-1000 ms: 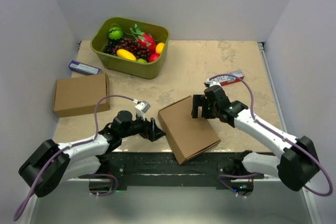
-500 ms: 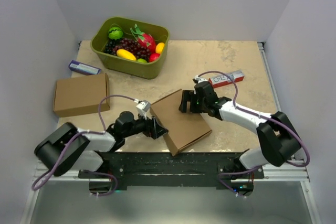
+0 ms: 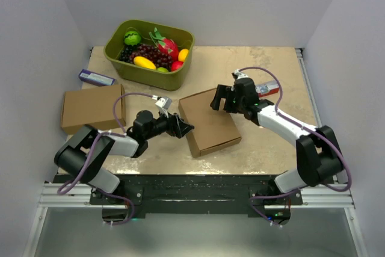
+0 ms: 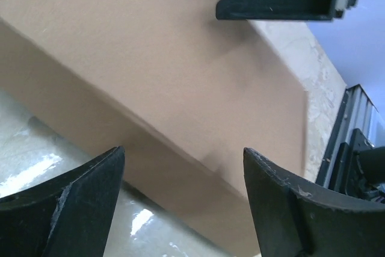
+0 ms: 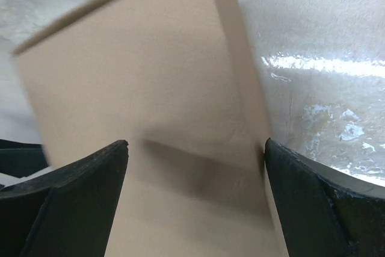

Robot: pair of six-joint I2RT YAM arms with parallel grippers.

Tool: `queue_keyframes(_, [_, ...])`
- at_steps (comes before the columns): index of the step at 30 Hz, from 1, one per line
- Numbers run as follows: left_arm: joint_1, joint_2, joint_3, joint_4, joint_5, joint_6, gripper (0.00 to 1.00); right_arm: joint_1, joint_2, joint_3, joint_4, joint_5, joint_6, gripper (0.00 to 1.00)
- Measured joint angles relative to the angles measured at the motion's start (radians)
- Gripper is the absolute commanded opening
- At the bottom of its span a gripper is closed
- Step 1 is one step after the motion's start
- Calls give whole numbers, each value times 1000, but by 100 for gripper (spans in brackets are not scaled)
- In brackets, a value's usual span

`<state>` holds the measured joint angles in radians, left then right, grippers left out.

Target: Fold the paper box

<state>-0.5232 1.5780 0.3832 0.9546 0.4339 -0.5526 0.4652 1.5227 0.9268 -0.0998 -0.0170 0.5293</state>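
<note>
— Your plain brown cardboard mailer box (image 3: pixel 210 126)?
— Mid-table, closed. Left gripper (image 3: pixel 186 128) and right gripper (image 3: pixel 222 100) flank it, both spread, holding nothing. Likely finishing: press its top flat next.

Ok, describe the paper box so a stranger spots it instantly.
Near the green fruit tub lie two brown cardboard boxes. The paper box is the central one, between the left gripper and right gripper; the other box sits alone at left.

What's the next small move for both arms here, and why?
Probably back both open grippers off: the paper box looks closed and lies flat, with the left gripper at its left edge and the right gripper at its far edge.
</note>
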Motion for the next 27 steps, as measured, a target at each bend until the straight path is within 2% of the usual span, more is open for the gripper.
queue_keyframes(8, [-111,-303,-183,-82,9,81,83,-83,-210,-126,-21,-84,-21,99])
queue_keyframes(11, [-126,-396,-237,-144,4,105,76,-82,-246,-172,-60,-83,-25,99])
queue_keyframes(13, [-128,-431,-252,-179,5,127,64,-84,-267,-202,-81,-80,-25,99])
queue_keyframes(17, [-131,-390,-253,-182,35,155,47,-95,-306,-245,-111,-79,-22,99])
queue_keyframes(27, [-165,-187,-253,-106,68,160,37,-101,-334,-327,-109,-80,2,97])
